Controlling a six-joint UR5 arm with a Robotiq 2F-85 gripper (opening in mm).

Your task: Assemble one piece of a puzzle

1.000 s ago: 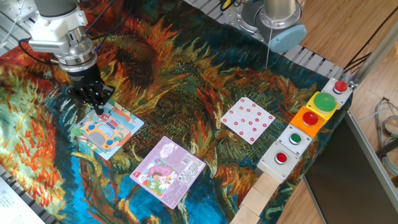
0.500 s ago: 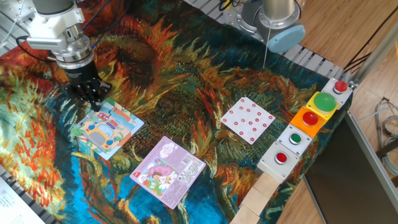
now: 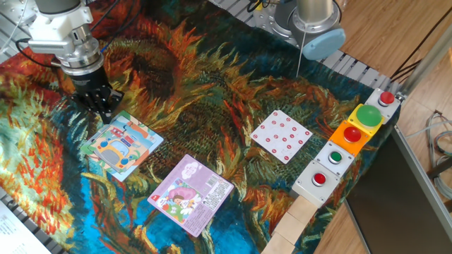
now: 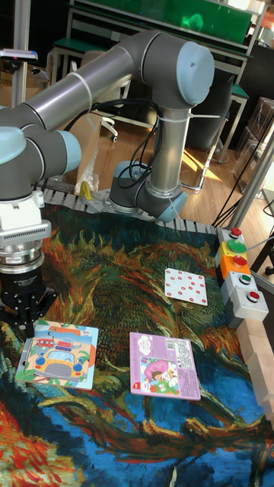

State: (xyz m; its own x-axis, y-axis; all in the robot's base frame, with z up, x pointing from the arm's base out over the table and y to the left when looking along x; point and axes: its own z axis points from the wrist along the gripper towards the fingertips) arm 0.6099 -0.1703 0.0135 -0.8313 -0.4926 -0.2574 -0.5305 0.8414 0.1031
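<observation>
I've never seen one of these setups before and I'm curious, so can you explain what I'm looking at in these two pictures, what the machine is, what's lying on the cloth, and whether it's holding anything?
Both pictures show one robot arm, filmed by two fixed cameras from different sides. Its tip is a two-finger gripper, hanging just over the far edge of the puzzle, a square board with an orange vehicle picture. The fingers look closed together; whether they pinch a piece is too small to tell. On the painted cloth also lie a purple-pink puzzle and a white card with red dots. Along one table edge sits a row of button boxes.
</observation>
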